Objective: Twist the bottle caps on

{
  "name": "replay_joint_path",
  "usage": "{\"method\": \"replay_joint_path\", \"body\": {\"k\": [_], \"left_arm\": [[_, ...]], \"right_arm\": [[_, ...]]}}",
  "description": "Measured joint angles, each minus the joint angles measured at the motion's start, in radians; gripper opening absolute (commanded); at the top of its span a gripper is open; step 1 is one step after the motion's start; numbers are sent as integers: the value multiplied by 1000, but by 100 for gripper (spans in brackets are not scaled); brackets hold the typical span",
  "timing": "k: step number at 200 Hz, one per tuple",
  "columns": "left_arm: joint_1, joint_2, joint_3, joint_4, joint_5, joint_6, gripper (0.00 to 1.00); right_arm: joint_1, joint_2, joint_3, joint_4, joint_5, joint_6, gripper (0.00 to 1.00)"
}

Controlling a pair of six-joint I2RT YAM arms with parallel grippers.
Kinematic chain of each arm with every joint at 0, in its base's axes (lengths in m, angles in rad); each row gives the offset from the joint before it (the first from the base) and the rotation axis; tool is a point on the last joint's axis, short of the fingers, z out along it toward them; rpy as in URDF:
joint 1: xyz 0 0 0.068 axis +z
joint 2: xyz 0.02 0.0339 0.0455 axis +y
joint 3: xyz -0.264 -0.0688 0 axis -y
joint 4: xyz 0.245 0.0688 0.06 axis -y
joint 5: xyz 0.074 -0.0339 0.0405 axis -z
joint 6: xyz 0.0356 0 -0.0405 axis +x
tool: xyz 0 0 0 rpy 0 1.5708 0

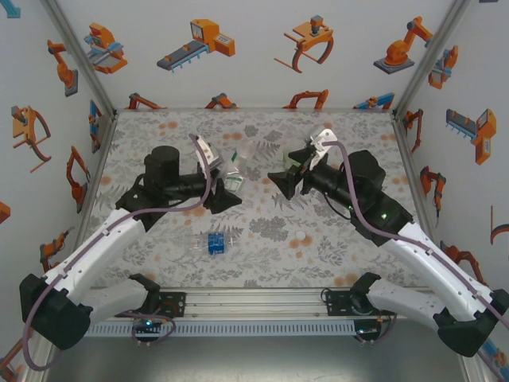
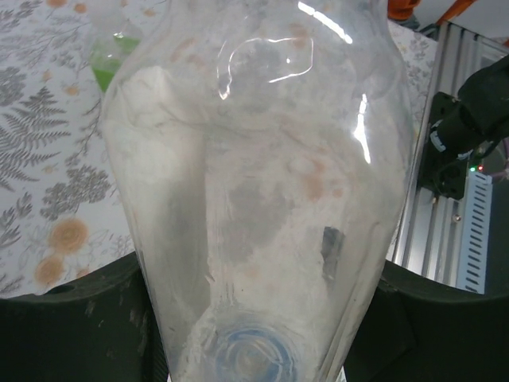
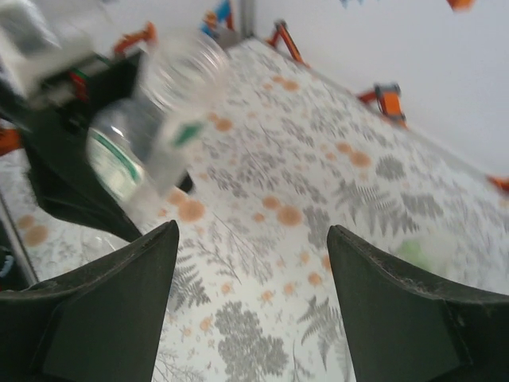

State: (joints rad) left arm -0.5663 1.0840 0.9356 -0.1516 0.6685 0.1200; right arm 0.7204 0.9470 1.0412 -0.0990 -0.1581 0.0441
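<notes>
My left gripper (image 1: 228,189) is shut on a clear bottle with a white-and-green label (image 1: 234,169), which is lifted off the table and tilted. From the left wrist the bottle's clear body (image 2: 254,199) sits between the dark fingers (image 2: 71,318). My right gripper (image 1: 285,182) faces it from the right, open, with bare tabletop between its fingers (image 3: 103,310). The right wrist view shows the same bottle (image 3: 151,135) blurred at upper left; whether a cap is on it I cannot tell. A blue-label bottle (image 1: 211,243) lies near the front. A green-tinted bottle (image 1: 296,162) stands just beyond the right gripper.
The table (image 1: 262,263) has a grey fern-and-orange-flower cover. A small whitish round thing, possibly a cap (image 1: 301,236), lies right of the blue-label bottle. Printed walls close in the left, back and right. A metal rail (image 1: 254,301) runs along the near edge.
</notes>
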Motion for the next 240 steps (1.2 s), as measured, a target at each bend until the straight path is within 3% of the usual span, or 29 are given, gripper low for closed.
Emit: {"method": "replay_joint_path", "body": {"k": [54,96,129,169,240], "left_arm": [[25,0,63,-228,-29,156,0],[25,-2,66,-293,-48,252,0],[25,-7,39,-289,-58,270,0],[25,-8,30,-287,-83,281,0],[25,-21,17,-282,-113,284,0]], "right_arm": [[-86,28,-129,-123,137,189,54],[-116,125,-189,-231,212,343,53],[-205,221,-221,-265,212,429,55],[-261,358,-208,-271,221,438,59],[-339,650,-36,-232,220,410,60]]}}
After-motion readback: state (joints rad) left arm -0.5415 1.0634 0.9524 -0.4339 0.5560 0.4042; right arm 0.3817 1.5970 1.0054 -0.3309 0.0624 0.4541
